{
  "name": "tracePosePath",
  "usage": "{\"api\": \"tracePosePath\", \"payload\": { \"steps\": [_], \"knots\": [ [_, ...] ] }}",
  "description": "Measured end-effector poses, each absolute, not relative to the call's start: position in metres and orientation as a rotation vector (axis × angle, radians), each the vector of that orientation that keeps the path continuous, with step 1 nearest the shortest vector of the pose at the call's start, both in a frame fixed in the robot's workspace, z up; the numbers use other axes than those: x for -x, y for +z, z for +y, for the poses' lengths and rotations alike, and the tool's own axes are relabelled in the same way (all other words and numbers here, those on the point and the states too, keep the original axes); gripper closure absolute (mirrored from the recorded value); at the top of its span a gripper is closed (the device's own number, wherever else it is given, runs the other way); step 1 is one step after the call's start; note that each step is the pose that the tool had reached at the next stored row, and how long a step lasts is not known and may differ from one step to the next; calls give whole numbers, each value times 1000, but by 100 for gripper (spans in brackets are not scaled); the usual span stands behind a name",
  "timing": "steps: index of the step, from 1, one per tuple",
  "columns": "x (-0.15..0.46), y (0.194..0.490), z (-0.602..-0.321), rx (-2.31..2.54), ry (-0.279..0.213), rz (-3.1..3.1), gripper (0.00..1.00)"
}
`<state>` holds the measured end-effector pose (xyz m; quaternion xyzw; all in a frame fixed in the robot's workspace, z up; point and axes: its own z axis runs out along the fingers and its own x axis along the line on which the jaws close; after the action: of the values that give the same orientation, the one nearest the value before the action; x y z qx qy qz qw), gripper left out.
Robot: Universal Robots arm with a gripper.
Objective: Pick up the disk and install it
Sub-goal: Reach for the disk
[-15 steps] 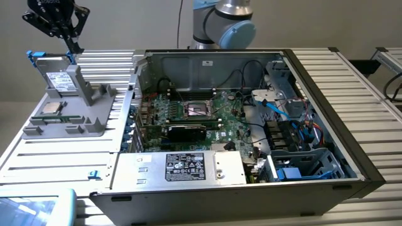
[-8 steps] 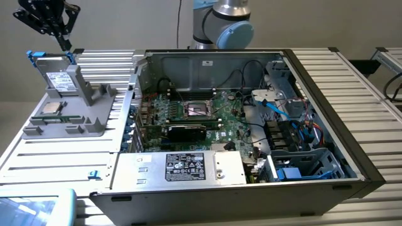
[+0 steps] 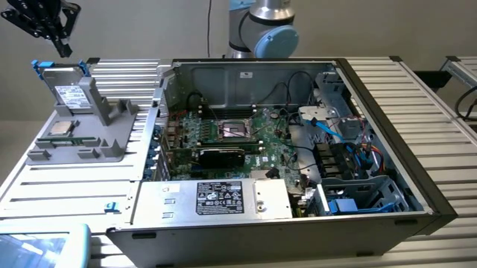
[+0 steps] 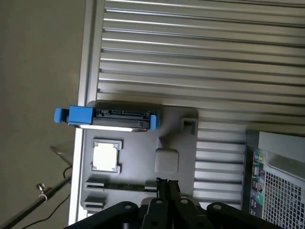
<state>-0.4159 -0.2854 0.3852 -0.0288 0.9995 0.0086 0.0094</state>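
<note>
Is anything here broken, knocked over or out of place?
Nothing stands out. The disk stands on edge in its grey holder, the small chip seated flat beside it. The computer case lies open with cables loose inside, which looks deliberate rather than damaged. The fingers hang shut above the holder, touching nothing.

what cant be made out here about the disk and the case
- disk label text: exterior view, too small to read.
- disk's flat faces: wrist view, seen edge-on.
- drive cage interior: exterior view, hidden by its own walls.
- computer case: wrist view, cut off by the edge.
</note>
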Motion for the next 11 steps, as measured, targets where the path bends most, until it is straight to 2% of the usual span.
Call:
{"api": "tracePosePath", "payload": {
  "steps": [11],
  "knots": [
    [444,386,-259,91,26,3128,89]
  ]
}}
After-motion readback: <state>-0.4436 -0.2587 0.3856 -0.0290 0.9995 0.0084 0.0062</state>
